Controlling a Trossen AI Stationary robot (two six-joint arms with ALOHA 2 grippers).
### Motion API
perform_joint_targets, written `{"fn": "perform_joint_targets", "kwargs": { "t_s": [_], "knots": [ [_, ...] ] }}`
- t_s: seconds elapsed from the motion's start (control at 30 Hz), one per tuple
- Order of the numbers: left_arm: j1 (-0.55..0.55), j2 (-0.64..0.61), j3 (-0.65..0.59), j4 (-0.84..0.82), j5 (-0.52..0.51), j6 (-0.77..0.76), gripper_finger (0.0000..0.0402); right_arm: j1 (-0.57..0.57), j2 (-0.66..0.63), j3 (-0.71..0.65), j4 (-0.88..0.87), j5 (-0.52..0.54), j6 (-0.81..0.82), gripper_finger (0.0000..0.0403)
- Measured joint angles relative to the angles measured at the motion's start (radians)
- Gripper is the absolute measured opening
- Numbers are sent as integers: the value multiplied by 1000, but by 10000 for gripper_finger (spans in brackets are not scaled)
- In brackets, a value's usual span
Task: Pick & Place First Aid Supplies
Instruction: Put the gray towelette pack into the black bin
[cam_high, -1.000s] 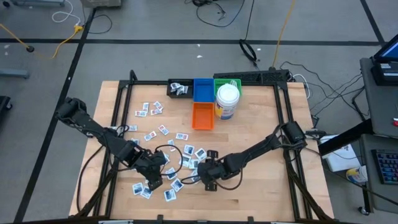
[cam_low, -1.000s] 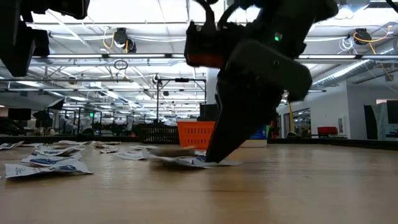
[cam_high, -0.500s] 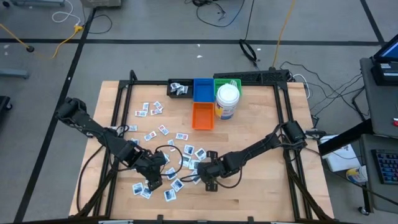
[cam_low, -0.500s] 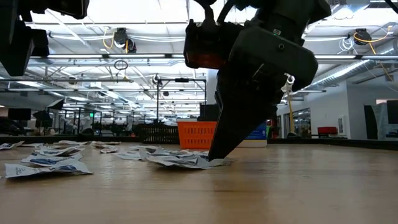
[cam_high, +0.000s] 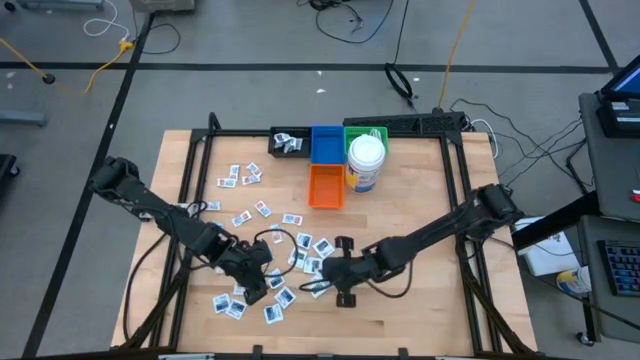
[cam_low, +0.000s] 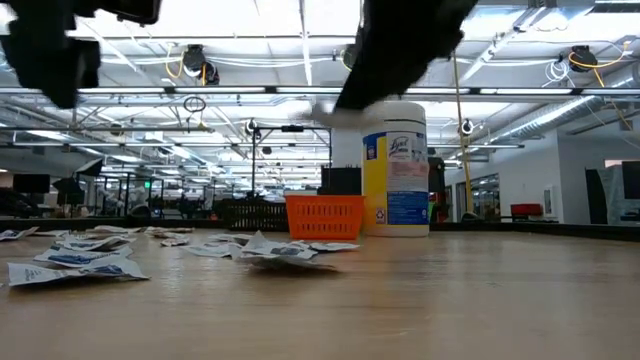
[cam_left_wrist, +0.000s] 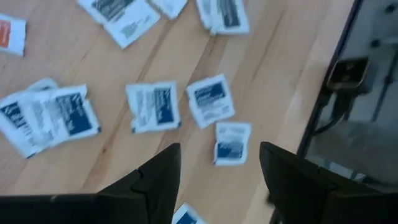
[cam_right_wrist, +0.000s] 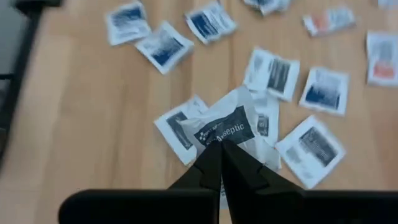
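From above, the wooden desk (cam_high: 420, 200) carries a scatter of small white first aid packets (cam_high: 262, 210), spread from near the orange bin (cam_high: 326, 186) toward the desk's near edge. Behind the orange bin stand a blue bin (cam_high: 325, 144), a green bin (cam_high: 366, 134) and a small dark tray (cam_high: 286, 142) with a few packets in it; a white wipes canister (cam_high: 366, 163) stands just beside the orange bin. The left tool (cam_high: 262, 285) hangs over the packets nearest the front edge. The right tool (cam_high: 322, 283) sits close to it, farther along the same patch of packets, with a packet at its tip.

At desk height, the wipes canister (cam_low: 395, 168) shows a yellow and blue label with the brand "Lysol". The orange bin (cam_low: 324, 216) stands just beside it. Packets (cam_low: 280, 250) lie flat and slightly curled on the wood in front of the bin, more (cam_low: 60, 270) off to the side. A dark arm crosses above the canister; its tip is blurred.

From the left wrist, the left tool (cam_left_wrist: 217, 180) has its fingers (cam_left_wrist: 155, 177) apart with nothing between them, above several packets (cam_left_wrist: 211, 101) with blue print too blurred to read.

From the right wrist, the right tool (cam_right_wrist: 219, 148) is pinched together on one packet (cam_right_wrist: 225, 127), whose dark panel reads "…iseptic". This held packet sits raised above a small cluster of other packets (cam_right_wrist: 309, 149) lying on the wood.
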Motion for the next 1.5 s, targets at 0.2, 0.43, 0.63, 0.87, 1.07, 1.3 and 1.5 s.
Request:
{"fn": "perform_joint_targets", "kwargs": {
  "t_s": [0.2, 0.43, 0.63, 0.87, 1.07, 1.3, 1.5],
  "knots": [
    [65, 0, 0, 181, 31, -38, 223, 7, -78, 1, 1, 2, -107, 0],
    [169, 0, 0, 413, 100, -189, 223, 12, -121, 1, -5, 29, -176, 0],
    [256, 0, 0, 494, 181, -320, 223, 19, -141, 1, 1, 29, -201, 0],
    [305, 7, 0, 505, 257, -333, 223, 20, -142, 1, 72, 29, -238, 0],
    [310, 65, 0, 614, 337, -341, 223, 20, -142, 1, 75, 54, -259, 0],
    [323, 122, 0, 658, 351, -348, 223, 20, -142, 1, 79, 51, -259, 0],
    [332, 132, 0, 668, 373, -324, 218, 20, -142, 1, 128, 50, -261, 0]
  ]
}}
